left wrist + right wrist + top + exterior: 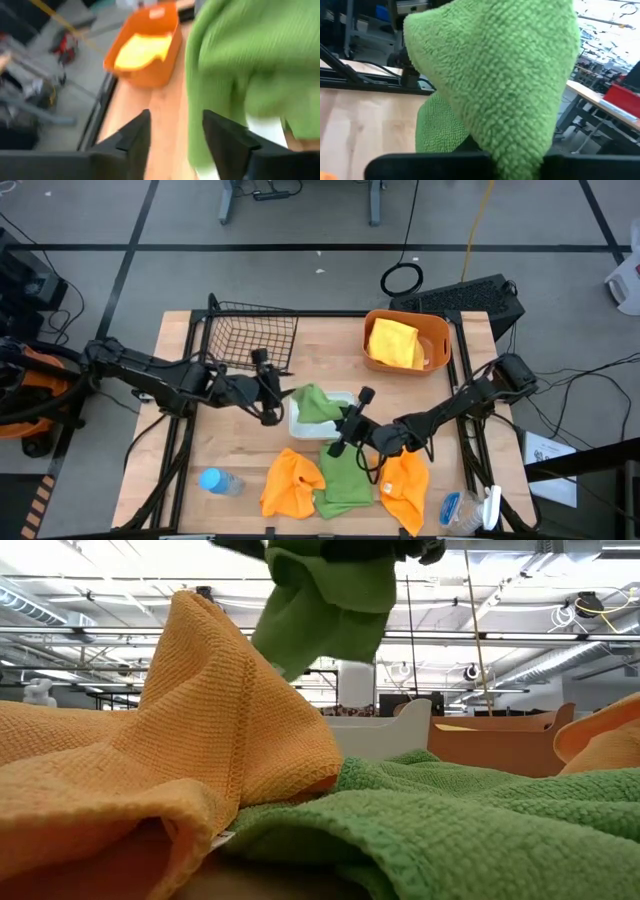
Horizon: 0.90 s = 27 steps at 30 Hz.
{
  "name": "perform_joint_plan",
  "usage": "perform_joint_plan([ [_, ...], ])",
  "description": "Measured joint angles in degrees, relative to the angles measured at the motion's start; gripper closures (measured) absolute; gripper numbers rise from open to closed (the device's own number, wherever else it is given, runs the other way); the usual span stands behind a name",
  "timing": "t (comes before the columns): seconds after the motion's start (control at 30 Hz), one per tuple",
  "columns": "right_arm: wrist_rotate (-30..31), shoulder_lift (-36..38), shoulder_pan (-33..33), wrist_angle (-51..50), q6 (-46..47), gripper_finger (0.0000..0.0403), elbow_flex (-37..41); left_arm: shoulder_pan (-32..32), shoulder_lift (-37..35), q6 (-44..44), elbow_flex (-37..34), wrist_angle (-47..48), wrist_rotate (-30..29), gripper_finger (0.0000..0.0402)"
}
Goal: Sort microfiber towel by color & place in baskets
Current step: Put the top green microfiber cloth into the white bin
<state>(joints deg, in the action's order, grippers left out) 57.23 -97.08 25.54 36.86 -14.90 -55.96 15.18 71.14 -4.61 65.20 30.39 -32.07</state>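
Observation:
A green towel (314,404) hangs over the white tray (330,432) at the table's middle, with my right gripper (341,418) shut on it. In the right wrist view this cloth (495,75) fills the picture and covers the fingers. My left gripper (172,130) stands open just left of the towel (250,65), with nothing between its fingers. A second green towel (345,482) lies flat near the front edge between two orange towels (291,484) (405,480). A yellow towel (394,342) lies in the orange tub (440,330). My right gripper holds the green towel by its upper part (330,565), coming level from the table's right. The cloth itself drapes over the fingers and hides the place of contact. The towel hangs slack below the gripper, and its lower edge (290,665) is clear of the tray.
A black wire basket (250,332) stands at the far left. A blue-capped bottle (220,480) lies near the front left edge. More bottles (470,508) lie at the front right. Bare wood shows between the basket and the bottle.

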Motion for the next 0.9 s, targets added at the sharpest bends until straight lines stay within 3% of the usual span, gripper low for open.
perform_joint_plan([
  [0.13, -0.1, 1.4, 1.1, 0.5, -0.8, 0.0400, 0.0, 0.2, -1.1, 8.6, 0.0, 8.8, 0.1, 0.0171],
  [0.27, -1.0, 3.3, 2.0, 0.8, -0.7, 0.0400, 0.0, 1.6, -1.1, 13.3, -1.4, 12.3, 0.2, 0.0165],
  [0.6, -15.2, 5.1, 2.5, 1.3, -0.8, 0.0397, 0.0, 4.9, -1.0, 9.6, -10.9, -2.6, 0.3, 0.0164],
  [0.9, -17.0, 5.1, 1.4, 1.4, -0.8, 0.0396, 0.0, 8.5, -0.7, -1.4, -15.9, -17.0, 0.3, 0.0164],
])
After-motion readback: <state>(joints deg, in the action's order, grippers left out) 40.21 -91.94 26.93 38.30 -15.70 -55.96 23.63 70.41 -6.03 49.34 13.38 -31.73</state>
